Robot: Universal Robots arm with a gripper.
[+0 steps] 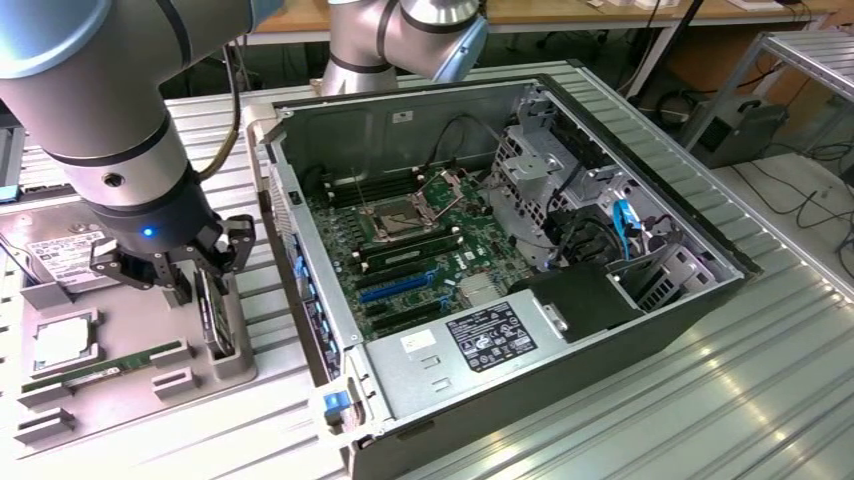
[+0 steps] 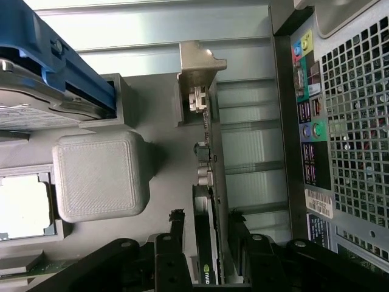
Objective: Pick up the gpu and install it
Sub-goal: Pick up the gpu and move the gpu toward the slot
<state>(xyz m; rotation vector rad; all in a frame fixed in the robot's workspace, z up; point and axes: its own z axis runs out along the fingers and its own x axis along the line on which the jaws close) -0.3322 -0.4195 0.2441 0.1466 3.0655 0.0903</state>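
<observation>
While the gpu (image 2: 211,182) stands on edge, the claw (image 2: 205,216) straddles it — fingers (image 2: 177,228) apart, not touching.

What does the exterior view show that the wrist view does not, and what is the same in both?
The exterior view adds the inside of the case: the motherboard and the power supply. The wrist view adds the case's back, with coloured ports and a vent grille, plus the gpu's silver bracket. Both show the gpu standing on edge in the grey tray, the open pincer astride it, and the hard drive.
</observation>
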